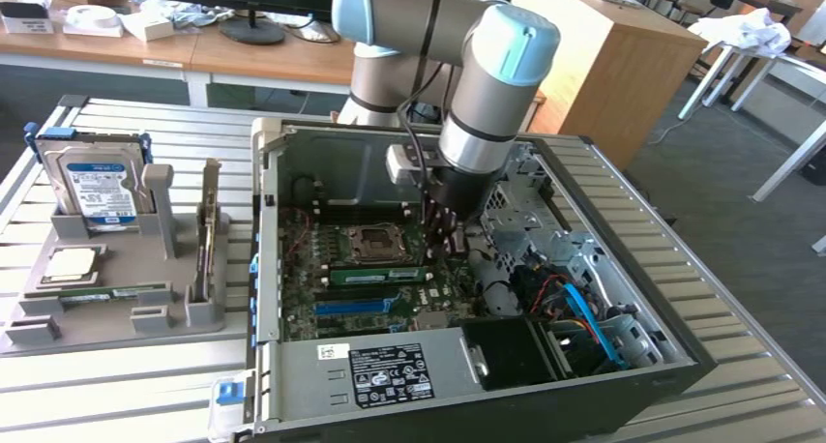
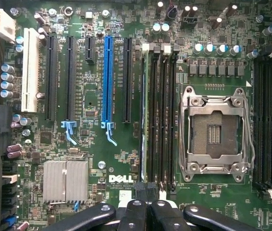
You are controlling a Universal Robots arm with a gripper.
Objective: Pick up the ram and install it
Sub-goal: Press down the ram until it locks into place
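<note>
Claw shut over the motherboard, ram seated in its slot.

Exterior view: the arm reaches down into the open computer case (image 1: 671,356) on the slatted tabletop (image 1: 116,395), its claw (image 1: 446,232) just above the motherboard (image 1: 348,279); the green ram (image 1: 377,273) lies in a slot below the empty processor socket (image 1: 374,240). On the exterior view's left, a grey holder (image 1: 116,269) carries a hard drive (image 1: 91,184) and a processor chip (image 1: 72,262).
Wrist view: the claw (image 2: 145,211) has its fingers (image 2: 135,215) pressed together, gripping nothing; the ram (image 2: 144,110) stands edge-on in the memory slot nearest the blue slot (image 2: 108,77), beside the socket (image 2: 215,132).
</note>
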